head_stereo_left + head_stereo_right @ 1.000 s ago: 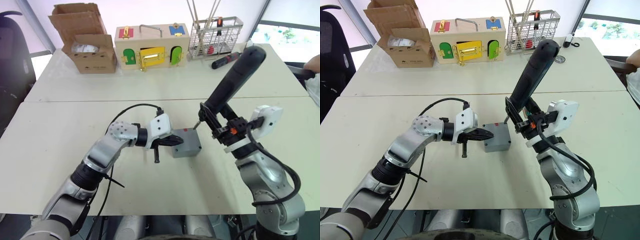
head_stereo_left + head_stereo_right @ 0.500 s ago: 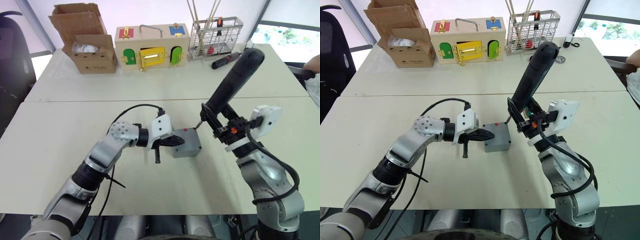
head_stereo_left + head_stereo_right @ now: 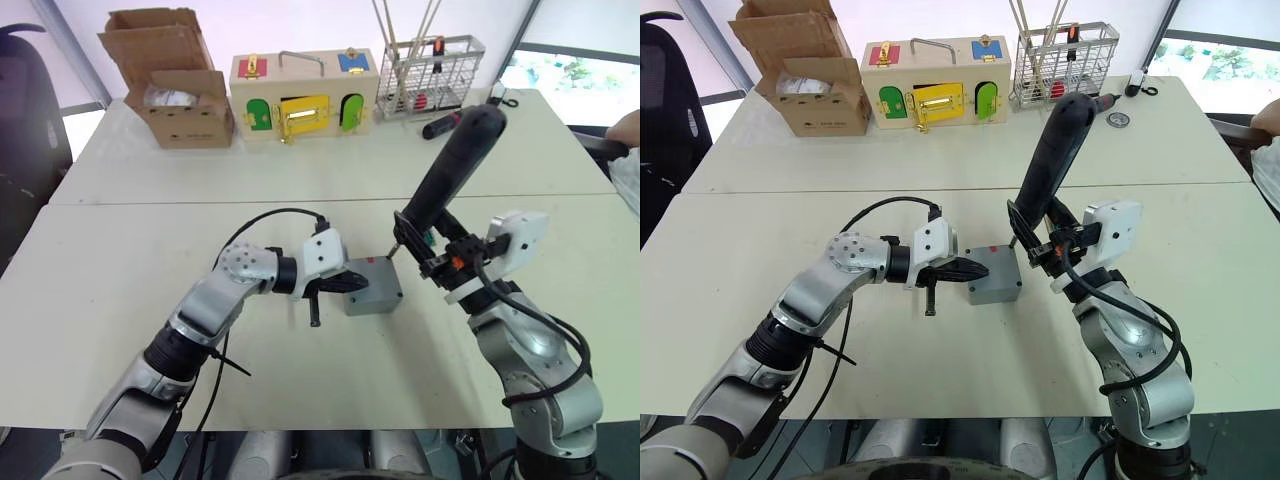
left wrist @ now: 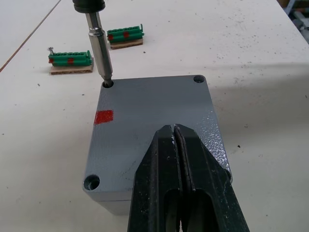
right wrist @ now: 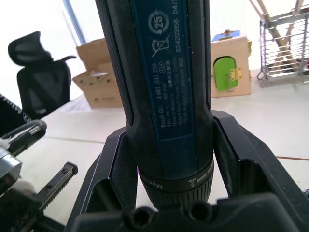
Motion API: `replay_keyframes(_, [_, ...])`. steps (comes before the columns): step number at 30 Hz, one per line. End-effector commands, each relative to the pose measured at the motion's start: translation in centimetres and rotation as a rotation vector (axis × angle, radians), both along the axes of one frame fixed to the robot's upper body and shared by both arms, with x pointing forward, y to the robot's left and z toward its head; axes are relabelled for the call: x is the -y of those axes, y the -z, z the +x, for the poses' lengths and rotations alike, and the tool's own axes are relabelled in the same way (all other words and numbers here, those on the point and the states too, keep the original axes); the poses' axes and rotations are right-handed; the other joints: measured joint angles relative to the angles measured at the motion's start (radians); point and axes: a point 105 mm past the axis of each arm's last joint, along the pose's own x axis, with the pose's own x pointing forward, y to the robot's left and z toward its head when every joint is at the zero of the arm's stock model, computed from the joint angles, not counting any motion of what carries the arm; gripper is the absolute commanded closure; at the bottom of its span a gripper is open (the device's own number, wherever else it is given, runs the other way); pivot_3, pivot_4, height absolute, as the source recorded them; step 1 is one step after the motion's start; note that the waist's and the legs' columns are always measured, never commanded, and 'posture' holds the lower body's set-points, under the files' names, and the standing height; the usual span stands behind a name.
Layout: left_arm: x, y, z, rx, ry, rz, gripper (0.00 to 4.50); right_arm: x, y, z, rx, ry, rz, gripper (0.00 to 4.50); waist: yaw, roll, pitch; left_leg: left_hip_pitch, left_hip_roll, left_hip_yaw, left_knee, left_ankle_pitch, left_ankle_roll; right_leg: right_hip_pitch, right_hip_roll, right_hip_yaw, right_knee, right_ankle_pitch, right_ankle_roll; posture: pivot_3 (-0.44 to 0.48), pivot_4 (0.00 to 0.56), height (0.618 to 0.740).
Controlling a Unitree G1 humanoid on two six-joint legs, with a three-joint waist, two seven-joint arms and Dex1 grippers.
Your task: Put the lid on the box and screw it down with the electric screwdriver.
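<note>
The left gripper (image 4: 176, 145) has its jaws pressed together, with nothing between them, and their tips rest flat on the flat square grey plastic lid (image 4: 154, 125). I think they push down there so that the lid does not turn or slide while a screw is driven. The lid already sits on the small grey square plastic box (image 3: 374, 287), which stands on the pale desk (image 3: 120, 280) directly under these jaws and just in front of the right jaws. A small red mark (image 4: 103, 116) is on the lid, beside the jaw tips.

The right gripper (image 5: 166, 159) has its jaws clamped around the thick dark blue-black cylindrical electric screwdriver (image 3: 455, 165), close to its lower end. The tool leans, with its upper end away from the box, and its thin metal bit (image 4: 99, 48) enters the corner screw hole (image 4: 108, 83) on the far side of the lid from the left jaws. In my judgement the screwing step is under way at this corner. Two other corner holes (image 4: 199, 79) look open; if a screw is inside, I cannot tell.

Beyond the lid, two green terminal strips (image 4: 70, 59) lie on the desk. Far behind stand a brown cardboard box (image 3: 170, 75), a wooden box with coloured doors (image 3: 303, 95) and a wire basket (image 3: 430, 72).
</note>
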Motion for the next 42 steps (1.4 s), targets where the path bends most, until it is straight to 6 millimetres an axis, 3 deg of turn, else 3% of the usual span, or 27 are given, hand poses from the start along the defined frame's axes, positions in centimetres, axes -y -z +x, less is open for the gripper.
replay_keyframes(1, [0.1, 0.2, -0.2, 0.009, 0.006, 0.016, 4.5, 0.1, 2.2, 0.9, -0.127, 0.012, -0.021, 2.64, 0.0, 0.0, 0.0, 0.004, 0.0, 0.0, -0.001, 0.0, 0.001, 0.005, 0.0, 0.0, -0.002, 0.0, 0.0, 0.0, 0.15, 0.737])
replay_keyframes(8, [0.2, 1.0, -0.4, 0.023, 0.011, 0.045, 4.5, -0.1, 2.3, 1.0, -0.194, -0.038, -0.017, 2.64, 0.001, -0.001, -0.001, 0.009, 0.0, -0.002, -0.001, -0.002, 0.003, 0.011, 0.001, 0.0, -0.004, 0.0, 0.0, 0.0, 0.15, 0.737])
replay_keyframes(14, [0.4, 1.2, -0.5, 0.006, 0.009, 0.04, 4.5, -0.4, 4.0, 0.7, -0.259, -0.055, -0.094, 2.64, 0.001, -0.004, -0.004, 0.011, 0.0, -0.002, -0.002, -0.003, 0.005, 0.014, 0.001, 0.0, -0.006, 0.0, 0.0, 0.0, 0.15, 0.737])
replay_keyframes(17, [0.4, 1.1, -0.6, 0.008, 0.01, 0.039, 4.5, -0.5, 4.2, 0.6, -0.273, -0.065, -0.105, 2.64, 0.001, -0.007, -0.006, 0.02, 0.001, -0.003, -0.008, -0.004, 0.007, 0.024, 0.001, 0.0, -0.015, -0.001, 0.001, 0.0, 0.15, 0.737])
replay_keyframes(27, [0.5, 1.2, -0.6, 0.008, 0.008, 0.039, 4.5, -0.7, 5.2, 0.8, -0.32, -0.041, -0.142, 2.64, 0.001, -0.015, -0.014, 0.022, 0.001, -0.005, -0.014, -0.004, 0.006, 0.024, 0.001, -0.001, -0.017, -0.001, 0.001, 0.0, 0.15, 0.737])
replay_keyframes(42, [0.4, 1.2, -0.8, 0.002, 0.009, 0.044, 4.5, -1.2, 5.9, 0.8, -0.341, -0.015, -0.127, 2.64, 0.003, -0.017, -0.017, 0.022, 0.0, -0.01, -0.014, -0.004, 0.006, 0.023, 0.001, -0.002, -0.019, -0.001, 0.0, 0.0, 0.15, 0.737])
